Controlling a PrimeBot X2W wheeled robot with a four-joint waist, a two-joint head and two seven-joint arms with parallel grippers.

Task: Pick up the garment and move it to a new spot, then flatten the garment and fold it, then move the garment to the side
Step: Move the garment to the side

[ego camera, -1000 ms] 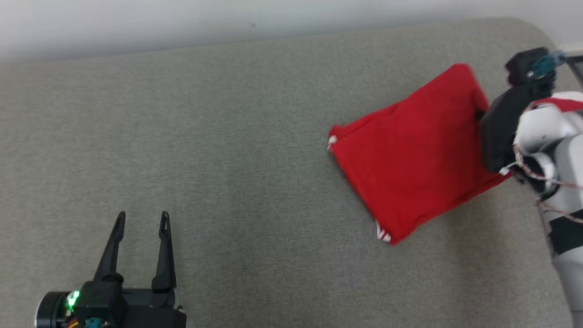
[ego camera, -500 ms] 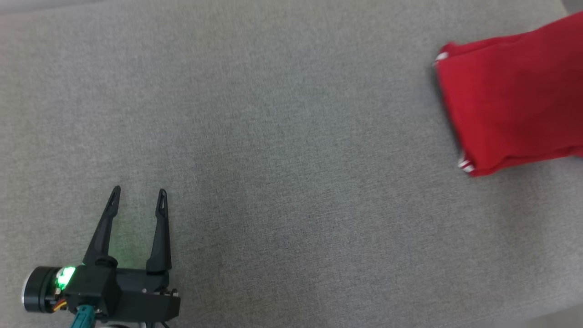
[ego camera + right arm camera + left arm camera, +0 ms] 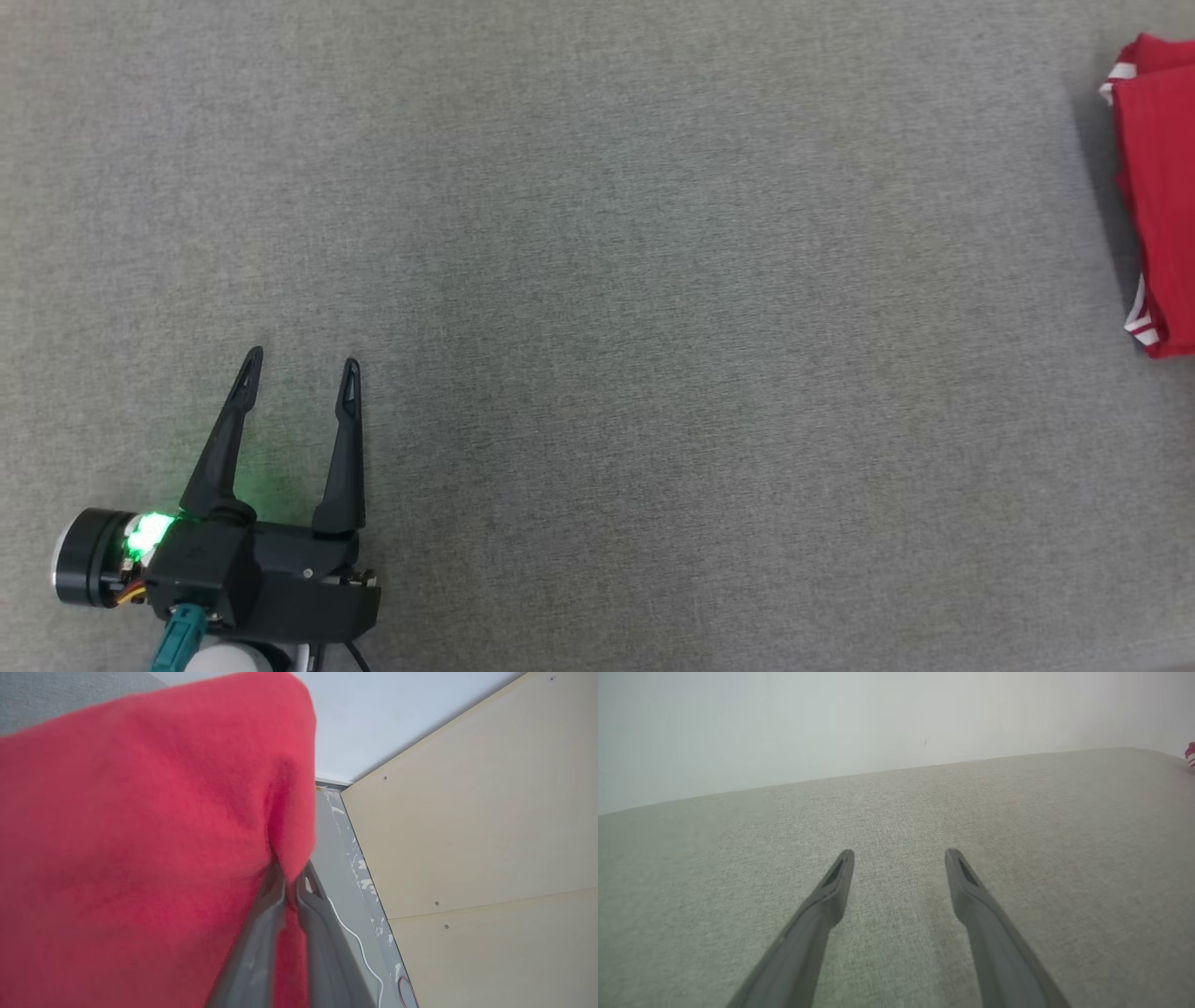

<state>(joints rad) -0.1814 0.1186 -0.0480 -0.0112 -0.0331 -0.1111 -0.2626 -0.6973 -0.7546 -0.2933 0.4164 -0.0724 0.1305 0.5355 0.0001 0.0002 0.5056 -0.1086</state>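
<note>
The garment [image 3: 1162, 187] is bright red, with thin white stripes at its hem corners. The surface [image 3: 597, 280] is a heathered grey-green weave. The left end effector [image 3: 302, 359] is black, with a green light [image 3: 147, 534] and a teal plug [image 3: 177, 635] at its base. The right end effector [image 3: 293, 882] looks dark grey, seen against beige panels [image 3: 467, 835], a pale wall [image 3: 397, 709] and a grey floor [image 3: 341, 858] flecked white.
</note>
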